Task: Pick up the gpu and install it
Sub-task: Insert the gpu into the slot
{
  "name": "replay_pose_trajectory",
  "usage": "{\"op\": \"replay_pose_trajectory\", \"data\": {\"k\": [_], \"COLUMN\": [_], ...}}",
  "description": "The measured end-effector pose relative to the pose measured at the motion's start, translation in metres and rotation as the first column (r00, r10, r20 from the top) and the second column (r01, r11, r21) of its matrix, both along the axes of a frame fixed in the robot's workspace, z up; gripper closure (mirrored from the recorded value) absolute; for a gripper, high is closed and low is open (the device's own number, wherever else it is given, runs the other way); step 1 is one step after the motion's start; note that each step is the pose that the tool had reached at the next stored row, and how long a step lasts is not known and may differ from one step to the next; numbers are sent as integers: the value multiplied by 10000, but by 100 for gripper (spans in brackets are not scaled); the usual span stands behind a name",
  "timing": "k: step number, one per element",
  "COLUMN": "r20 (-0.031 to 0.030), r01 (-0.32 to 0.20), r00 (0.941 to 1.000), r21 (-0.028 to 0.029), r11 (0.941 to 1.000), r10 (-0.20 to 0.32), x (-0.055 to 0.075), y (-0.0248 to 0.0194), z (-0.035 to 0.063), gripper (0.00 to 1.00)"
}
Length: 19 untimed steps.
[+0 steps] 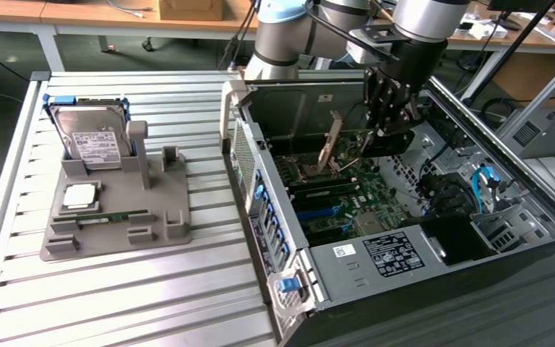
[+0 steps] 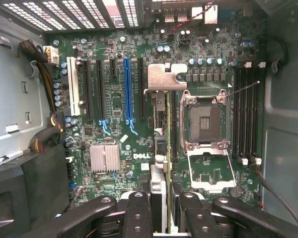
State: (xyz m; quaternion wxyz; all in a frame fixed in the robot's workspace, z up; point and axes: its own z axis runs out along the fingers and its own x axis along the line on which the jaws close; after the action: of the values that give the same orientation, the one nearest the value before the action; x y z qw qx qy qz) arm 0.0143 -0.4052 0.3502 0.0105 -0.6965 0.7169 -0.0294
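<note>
Black gripper [image 1: 386,119] fingers [image 2: 139,213] are clamped on the gpu [image 2: 160,144], holding it edge-on inside the open computer case [image 1: 287,246], above the green motherboard [image 2: 114,129]. Its silver bracket [image 2: 165,77] hangs beside the blue expansion slot [image 2: 127,89] and the empty processor socket [image 2: 204,119].

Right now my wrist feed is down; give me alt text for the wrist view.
The claw grips the gpu edge-on above a green Dell motherboard inside the open computer case. The card's silver bracket points away from the camera, between the blue expansion slot and the empty CPU socket.
</note>
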Motion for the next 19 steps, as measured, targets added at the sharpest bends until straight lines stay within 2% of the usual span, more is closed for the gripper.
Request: {"op": "replay_pose_trajectory", "data": {"k": [3, 5, 19], "r20": [0, 0, 0], "r01": [0, 0, -1], "r00": [10000, 10000, 10000], "r21": [0, 0, 0], "r11": [10000, 10000, 10000], "r10": [0, 0, 1], "x": [-7, -52, -58], "y": [-2, -26, -37], "z": [-3, -68, -111], "gripper": [73, 73, 73]}}
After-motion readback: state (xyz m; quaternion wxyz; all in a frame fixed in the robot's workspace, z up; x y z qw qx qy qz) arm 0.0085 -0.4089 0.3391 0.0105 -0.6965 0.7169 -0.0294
